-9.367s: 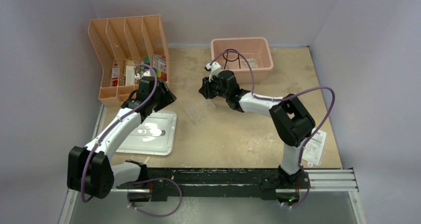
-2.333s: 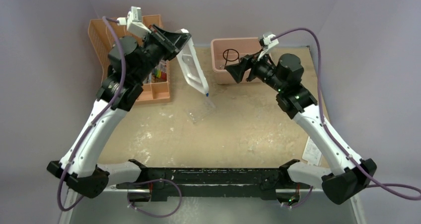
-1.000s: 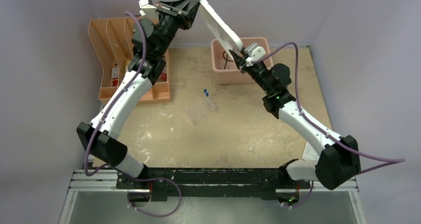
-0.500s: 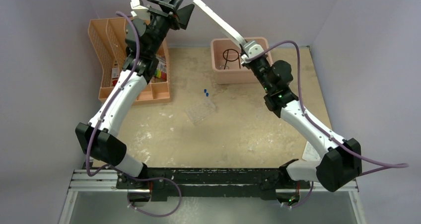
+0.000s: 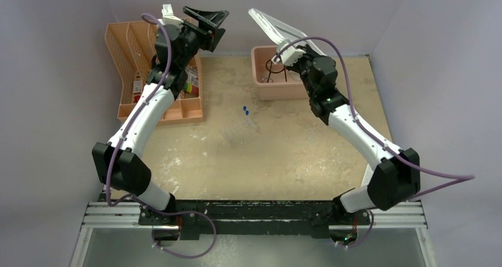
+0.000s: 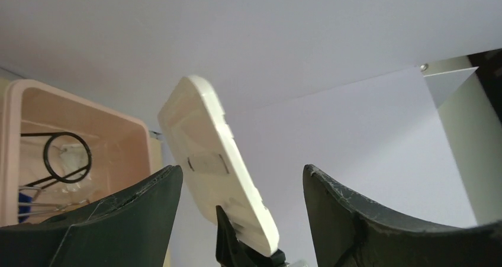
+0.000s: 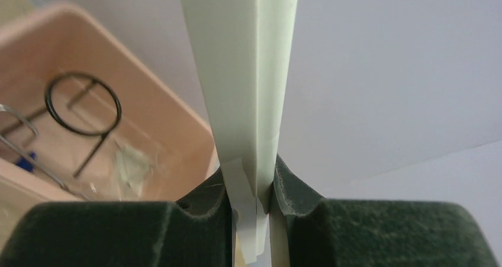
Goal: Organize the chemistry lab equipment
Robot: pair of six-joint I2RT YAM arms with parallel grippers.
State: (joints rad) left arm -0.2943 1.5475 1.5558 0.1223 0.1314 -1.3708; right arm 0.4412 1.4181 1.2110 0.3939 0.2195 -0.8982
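Observation:
My right gripper (image 5: pixel 279 42) is raised above the pink bin (image 5: pixel 314 77) and shut on the edge of the flat white lid (image 5: pixel 273 24). The right wrist view shows the lid (image 7: pixel 248 71) pinched edge-on between the pads. My left gripper (image 5: pixel 212 23) is open and empty, held high to the left of the lid (image 6: pixel 204 166). The bin holds the black wire ring tripod (image 5: pixel 274 66), which also shows in the right wrist view (image 7: pixel 83 104), and metal tongs (image 7: pixel 15 134). Two blue-capped vials (image 5: pixel 245 109) lie on the table. I cannot make out the clear tray.
A peach file organizer (image 5: pixel 148 48) with small items stands at the back left. A white paper (image 5: pixel 367 181) lies at the table's right edge by the right arm's base. Walls close in on three sides.
The left gripper let go of the white lid and drew back left. The right gripper took the lid and swung it up and back over the bin.

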